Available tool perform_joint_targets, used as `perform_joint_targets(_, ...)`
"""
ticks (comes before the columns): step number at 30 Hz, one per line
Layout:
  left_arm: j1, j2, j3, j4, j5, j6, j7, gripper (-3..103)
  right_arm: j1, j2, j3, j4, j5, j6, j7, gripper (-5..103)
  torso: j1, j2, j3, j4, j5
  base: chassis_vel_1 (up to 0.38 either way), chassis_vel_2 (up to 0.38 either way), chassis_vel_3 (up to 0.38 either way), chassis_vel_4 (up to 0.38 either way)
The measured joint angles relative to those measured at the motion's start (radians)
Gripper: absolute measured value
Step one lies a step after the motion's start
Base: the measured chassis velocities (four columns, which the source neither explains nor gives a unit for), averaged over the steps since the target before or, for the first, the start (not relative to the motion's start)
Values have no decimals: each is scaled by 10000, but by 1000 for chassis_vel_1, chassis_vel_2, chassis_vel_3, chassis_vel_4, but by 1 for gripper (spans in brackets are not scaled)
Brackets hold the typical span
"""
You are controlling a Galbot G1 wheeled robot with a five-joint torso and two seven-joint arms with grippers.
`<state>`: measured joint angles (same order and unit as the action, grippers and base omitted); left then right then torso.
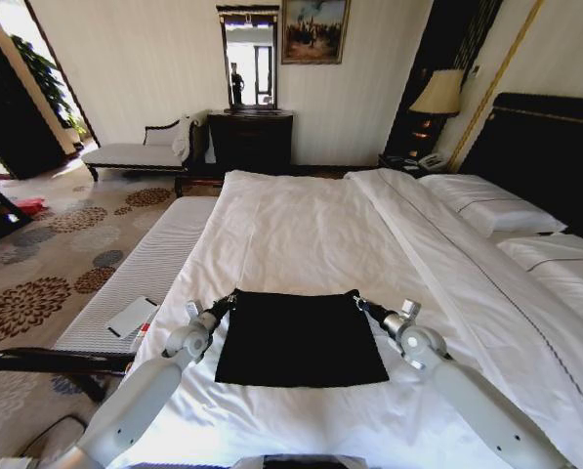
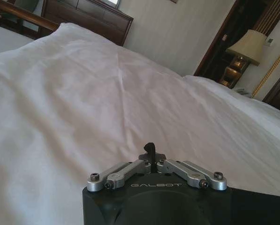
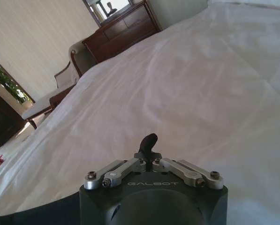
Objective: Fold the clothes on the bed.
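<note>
lower centre of the head view: black soft-fabric t-shirt [image 1: 301, 339], folded into a flat rectangle on the large white-sheeted bed [image 1: 301, 225]. left gripper [image 1: 230, 298] pinches its far left corner, right gripper [image 1: 356, 299] its far right corner, both pressed together. white pillows [image 1: 491, 210] upper right.

a pale chaise [image 1: 135, 153] stands beside a dark dresser [image 1: 250, 140] under a mirror [image 1: 249, 57] and a framed painting [image 1: 313, 30], a lamp [image 1: 438, 94] stands on the nightstand, and flower-patterned carpet [image 1: 37, 283] covers the floor.
</note>
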<state>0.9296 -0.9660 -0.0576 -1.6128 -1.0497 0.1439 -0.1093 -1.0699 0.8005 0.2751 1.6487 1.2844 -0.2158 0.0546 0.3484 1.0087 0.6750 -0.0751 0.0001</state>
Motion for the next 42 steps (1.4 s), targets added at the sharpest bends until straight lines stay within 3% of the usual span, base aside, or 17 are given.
perform_joint_targets(11,302,603,-517,-1801,-544,-41,-533,0,-1010,-230,1709,1422,209,118,167,1,0,0,-1,-3,-1,0,0,0,0)
perform_joint_targets(16,769,1250,-1067,-3329,-889,-61,-811,0,-1699,-390,2860,2545,708,115,411,1,-1,0,-1,0,-1,0,0,0,0)
perform_joint_targets(29,1847,2142,-2562,-5495,-1351,-68,-1055,0,-3447,-444,5203,4805,1239,23,665,1,-1,0,-1,-1,-2,0,0,0,0)
perform_joint_targets(33,2848,2272,-3566,-6574,-1591,-49,-1077,0,-4818,-241,6547,5929,1475,-51,689,1,-1,1,-2,-4,0,0,0,0,0)
perform_joint_targets(42,5704,1929,-5692,-7981,-1507,-40,-745,0,-6800,172,8048,7422,1609,-173,844,1,-3,1,-2,0,-2,0,0,0,0)
